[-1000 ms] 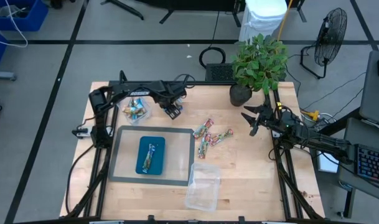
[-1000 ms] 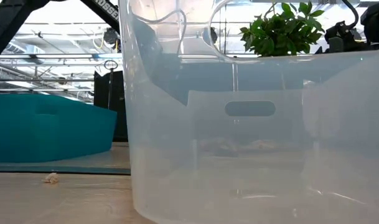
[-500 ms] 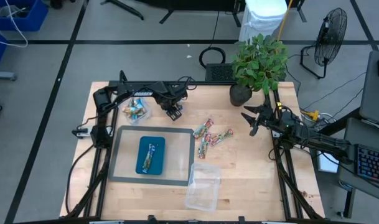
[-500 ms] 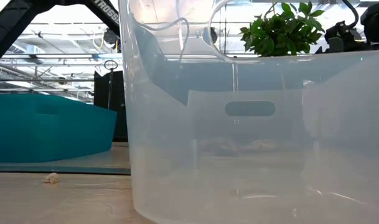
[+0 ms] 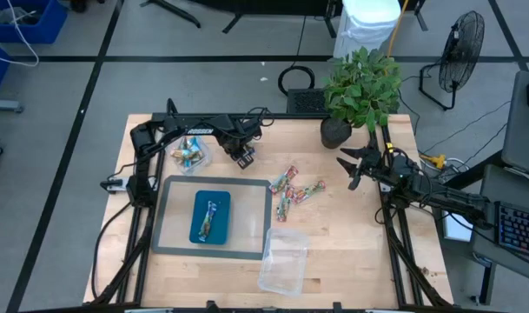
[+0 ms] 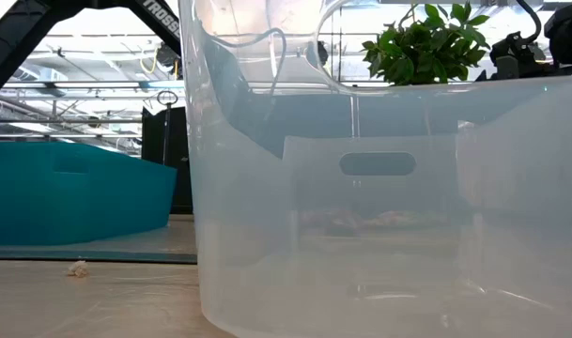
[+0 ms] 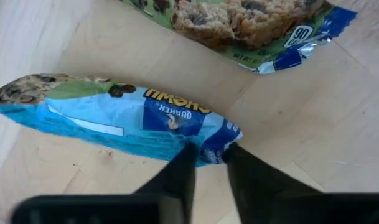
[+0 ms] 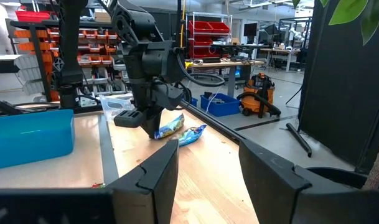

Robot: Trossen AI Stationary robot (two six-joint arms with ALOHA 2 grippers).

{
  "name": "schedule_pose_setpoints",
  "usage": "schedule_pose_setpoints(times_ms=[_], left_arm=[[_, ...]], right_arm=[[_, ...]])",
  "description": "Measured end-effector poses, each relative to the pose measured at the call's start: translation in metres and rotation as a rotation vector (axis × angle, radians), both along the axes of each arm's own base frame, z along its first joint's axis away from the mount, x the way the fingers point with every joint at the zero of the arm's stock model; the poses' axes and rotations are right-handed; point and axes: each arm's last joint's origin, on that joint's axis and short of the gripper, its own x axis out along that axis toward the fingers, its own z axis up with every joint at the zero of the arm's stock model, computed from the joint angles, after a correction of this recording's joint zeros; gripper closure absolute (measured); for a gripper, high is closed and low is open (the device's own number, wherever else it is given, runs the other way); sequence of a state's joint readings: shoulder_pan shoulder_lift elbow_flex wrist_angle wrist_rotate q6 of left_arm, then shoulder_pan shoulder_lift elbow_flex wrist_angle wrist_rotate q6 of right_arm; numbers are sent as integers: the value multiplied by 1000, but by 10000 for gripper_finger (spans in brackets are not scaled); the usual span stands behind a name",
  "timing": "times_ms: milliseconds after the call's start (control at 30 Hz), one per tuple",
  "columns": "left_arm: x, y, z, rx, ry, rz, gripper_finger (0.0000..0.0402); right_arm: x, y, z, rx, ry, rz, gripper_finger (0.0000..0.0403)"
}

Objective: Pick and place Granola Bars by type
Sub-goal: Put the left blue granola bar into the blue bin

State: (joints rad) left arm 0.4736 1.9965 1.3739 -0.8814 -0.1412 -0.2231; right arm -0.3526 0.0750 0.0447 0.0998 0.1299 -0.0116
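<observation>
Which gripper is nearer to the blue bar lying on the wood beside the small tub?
The left. The left gripper is right at the blue bar, its fingers closing on the wrapper's edge. The right gripper waits open across the table, near the plant.

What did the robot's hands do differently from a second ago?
The left hand came down a little at the table's far side. It now sits down at a blue granola bar, its fingers narrowed around the wrapper's edge. Everything else stayed put: the right hand waits open near the plant, the loose bars lie mid-table, and the teal tray hasn't moved.
</observation>
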Motion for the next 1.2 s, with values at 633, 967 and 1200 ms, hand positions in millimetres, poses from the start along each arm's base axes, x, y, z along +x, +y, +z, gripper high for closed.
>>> schedule_pose_setpoints(times_ms=[633,967,1200], left_arm=[[4,-28,44,148,-74,-105,400],[-12,-98,131,361,-297,-200,400],[-28,-153,167,520,-410,-244,401]], right_arm=[[0,0,0,0,0,0,243],[0,0,0,0,0,0,243],[0,0,0,0,0,0,243]])
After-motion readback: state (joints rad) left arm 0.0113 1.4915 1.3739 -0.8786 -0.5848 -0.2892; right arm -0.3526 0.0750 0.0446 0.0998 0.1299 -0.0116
